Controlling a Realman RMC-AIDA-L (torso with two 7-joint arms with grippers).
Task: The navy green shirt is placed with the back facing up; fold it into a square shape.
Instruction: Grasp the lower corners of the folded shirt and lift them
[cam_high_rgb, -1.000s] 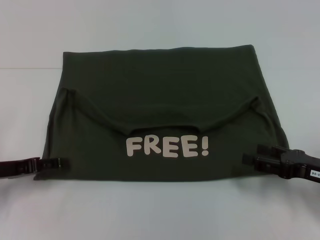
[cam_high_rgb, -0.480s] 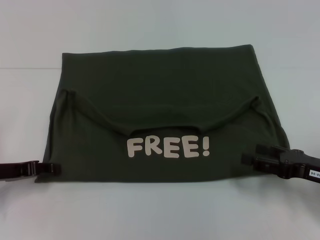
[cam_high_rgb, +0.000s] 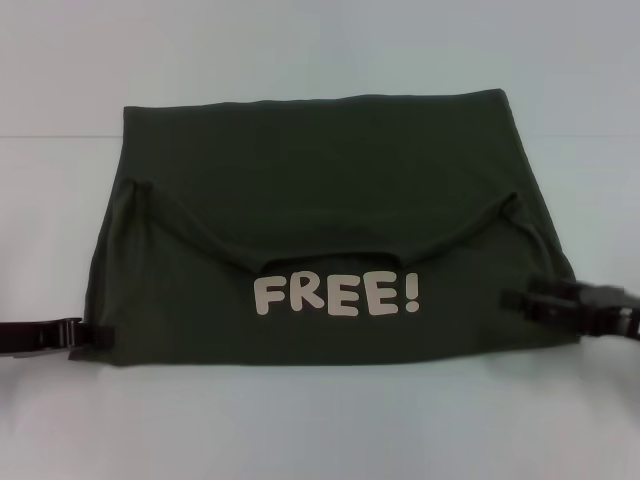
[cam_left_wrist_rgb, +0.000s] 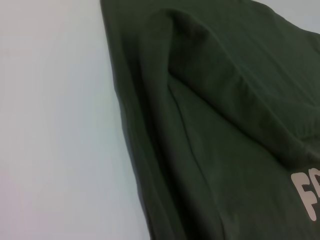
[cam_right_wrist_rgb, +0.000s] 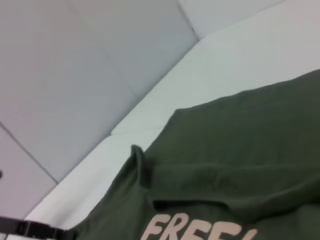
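Both tools are seen at the shirt's near corners: the left tool (cam_high_rgb: 92, 335) at the near left corner, the right tool (cam_high_rgb: 545, 300) at the near right edge. Whether the left is spread or pinching cloth cannot be told; the right is spread and holding nothing. The navy green shirt (cam_high_rgb: 320, 200) is laid flat on the pale surface (cam_high_rgb: 320, 430), partly folded, "FREE!" uppermost. Being soft, light and limp, it is judged likely to sag and crease; the near corners are best gripped together and lifted evenly.
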